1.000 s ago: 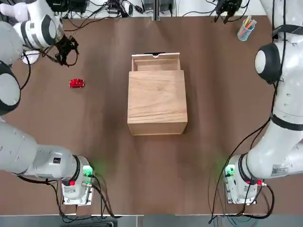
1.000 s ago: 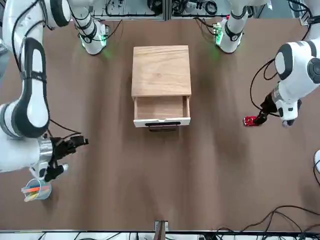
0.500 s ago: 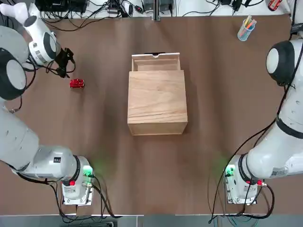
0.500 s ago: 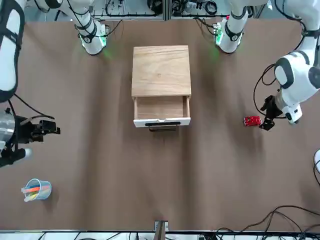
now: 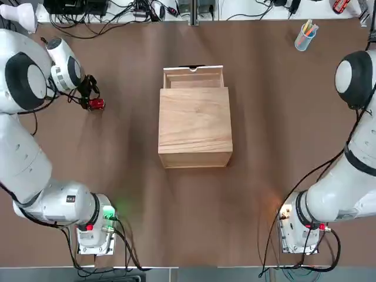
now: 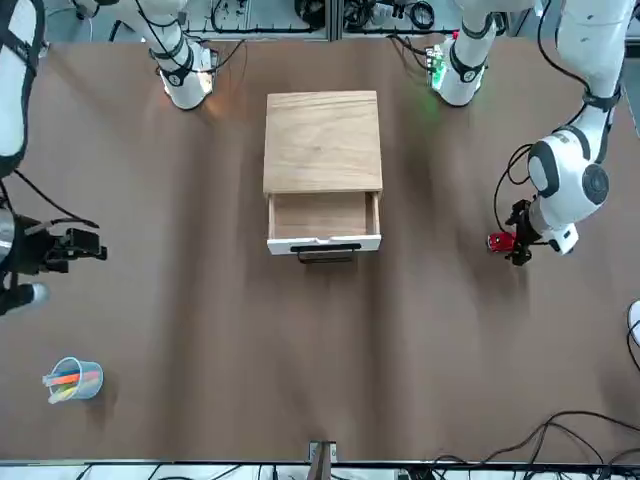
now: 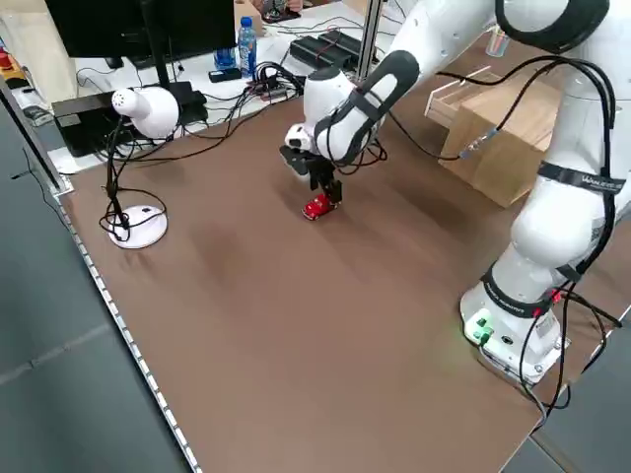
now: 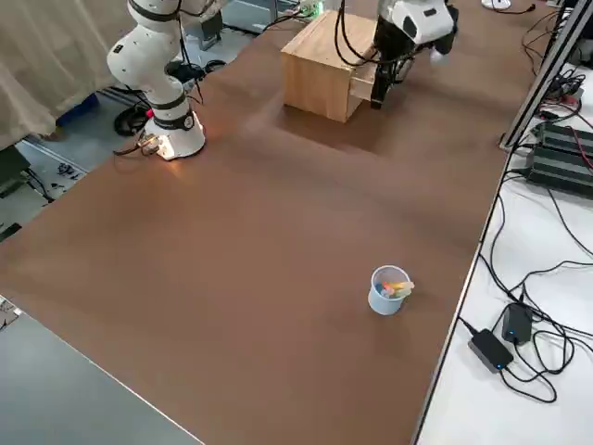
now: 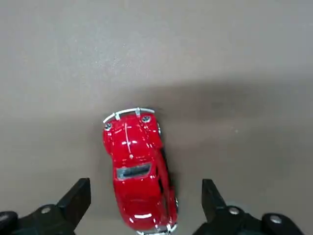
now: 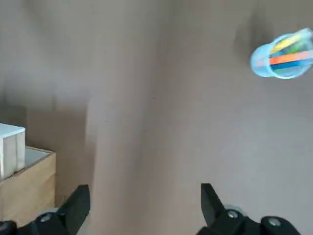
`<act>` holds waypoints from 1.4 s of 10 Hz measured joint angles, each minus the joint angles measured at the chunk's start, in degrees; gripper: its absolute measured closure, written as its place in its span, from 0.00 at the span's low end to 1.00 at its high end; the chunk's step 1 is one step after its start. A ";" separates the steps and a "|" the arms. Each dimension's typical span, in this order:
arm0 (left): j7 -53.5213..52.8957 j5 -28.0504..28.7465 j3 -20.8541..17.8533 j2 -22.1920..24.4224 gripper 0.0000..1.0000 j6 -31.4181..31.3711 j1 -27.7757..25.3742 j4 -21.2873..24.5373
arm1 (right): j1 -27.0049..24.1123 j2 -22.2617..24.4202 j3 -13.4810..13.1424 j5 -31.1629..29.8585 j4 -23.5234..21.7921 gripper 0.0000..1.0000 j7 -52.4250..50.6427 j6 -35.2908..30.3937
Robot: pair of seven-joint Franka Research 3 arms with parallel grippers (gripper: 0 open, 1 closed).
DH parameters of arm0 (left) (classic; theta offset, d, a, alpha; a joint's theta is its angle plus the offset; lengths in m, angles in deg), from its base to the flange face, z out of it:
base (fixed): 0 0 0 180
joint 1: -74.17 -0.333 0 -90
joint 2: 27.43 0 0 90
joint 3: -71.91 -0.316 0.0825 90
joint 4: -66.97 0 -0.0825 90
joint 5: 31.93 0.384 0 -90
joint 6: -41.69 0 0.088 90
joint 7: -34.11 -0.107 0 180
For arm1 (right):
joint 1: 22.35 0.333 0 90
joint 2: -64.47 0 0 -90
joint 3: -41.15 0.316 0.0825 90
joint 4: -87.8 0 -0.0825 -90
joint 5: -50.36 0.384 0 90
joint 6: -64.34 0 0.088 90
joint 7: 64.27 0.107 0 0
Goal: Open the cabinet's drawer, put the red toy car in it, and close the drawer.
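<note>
Red toy car (image 9: 138, 171) between open left claw (image 9: 145, 200) fingers.

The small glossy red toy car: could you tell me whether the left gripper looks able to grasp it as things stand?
Probably yes. The left gripper is open, low over the small glossy red toy car, a finger on either side, and nothing stands between them.

The brown desk (image 5: 117, 164) lay bare between the tiny glossy red toy car (image 5: 96, 104) and the light tan wooden cabinet (image 5: 195, 126); the shallow light-wood drawer (image 5: 194, 77) stood pulled out with its tray unblocked from above; the left pincer (image 5: 88, 96), fingers spread, crowded the car itself; a blue cup of pens (image 5: 305, 36) stood well apart near a far corner; cables edged the far side.
</note>
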State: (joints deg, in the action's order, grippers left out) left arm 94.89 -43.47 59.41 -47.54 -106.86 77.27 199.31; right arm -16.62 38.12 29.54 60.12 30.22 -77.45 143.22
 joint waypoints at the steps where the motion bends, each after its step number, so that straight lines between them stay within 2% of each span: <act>1: 0.03 -0.01 0.00 -0.19 0.03 -0.30 -0.01 0.05 | -1.11 2.69 -0.25 -0.56 -0.15 0.00 0.08 -0.79; 3: 0.03 -0.03 -0.02 -0.21 0.13 -0.84 -0.03 0.07 | -3.09 9.20 -0.28 -1.51 -4.00 0.00 0.08 -2.77; 5: 0.04 -0.03 0.05 -0.05 0.45 -0.92 -0.01 0.00 | -3.01 14.24 0.87 -2.64 -10.11 0.00 0.09 -2.58; 6: 0.17 -0.07 0.24 0.39 0.56 -0.91 0.01 -0.06 | -3.00 15.44 1.70 -3.03 -12.10 0.00 0.16 -1.97; 7: 0.89 -0.08 1.03 1.31 0.56 -0.74 0.01 -0.35 | -3.00 16.45 2.26 -3.33 -13.78 0.00 0.24 -1.12; 9: 5.65 -0.08 5.66 4.31 0.56 1.09 0.48 -2.34 | -3.05 18.98 2.47 -5.25 -16.98 0.00 0.26 0.92; 10: 9.02 -0.08 7.93 5.77 0.56 4.32 1.19 -4.84 | -3.08 20.70 2.47 -5.64 -18.93 0.01 0.26 1.81; 12: 15.77 -0.08 12.67 7.37 0.56 12.39 1.89 -12.76 | -3.08 23.31 2.59 -5.73 -21.74 0.02 0.34 2.56; 14: 23.18 0.73 17.52 7.36 0.56 15.38 2.71 -18.47 | -3.08 24.70 4.45 -5.74 -24.58 0.01 2.45 4.10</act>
State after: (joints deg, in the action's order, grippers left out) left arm 118.07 -42.74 76.93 -40.18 -91.48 79.98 180.84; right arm -19.71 62.82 34.00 54.38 5.64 -75.00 147.32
